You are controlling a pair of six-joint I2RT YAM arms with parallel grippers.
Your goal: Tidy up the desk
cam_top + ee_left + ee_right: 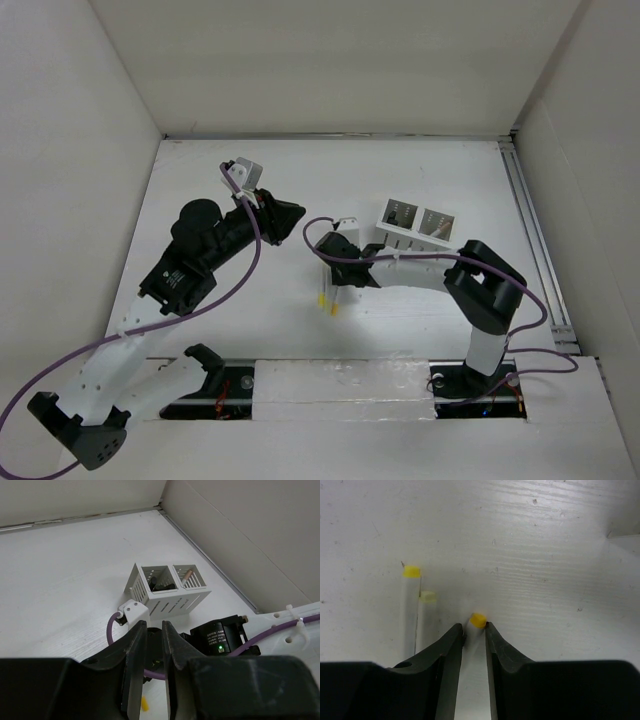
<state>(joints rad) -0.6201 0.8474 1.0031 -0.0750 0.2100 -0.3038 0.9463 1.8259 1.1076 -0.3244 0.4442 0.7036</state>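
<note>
Nearest to us, the right hand (474, 626) is down close to the bench (430, 165). Its two fingers are parted around a white pen (478, 620), not yet closed on it, whose yellow cap pokes out just past the fingertips. Just beside it lie two more pens (411, 615), side by side and touching, one capped yellow and the other pale.

From above we see this cluster near the middle of the bench, with the right arm (430, 272) stretched across to it from its base. A little farther off, the left hand (154, 625) hangs above the bench with its fingers drawn nearly together and nothing between them.

Beyond stands a small white slotted box (170, 602) with two compartments. The one nearer the rail (535, 235) holds a stick with a brownish tip (187, 576). The other holds dark things we cannot make out.

The bench itself is a flat white top running back to white walls (330, 60), with the metal rail along its right edge.
</note>
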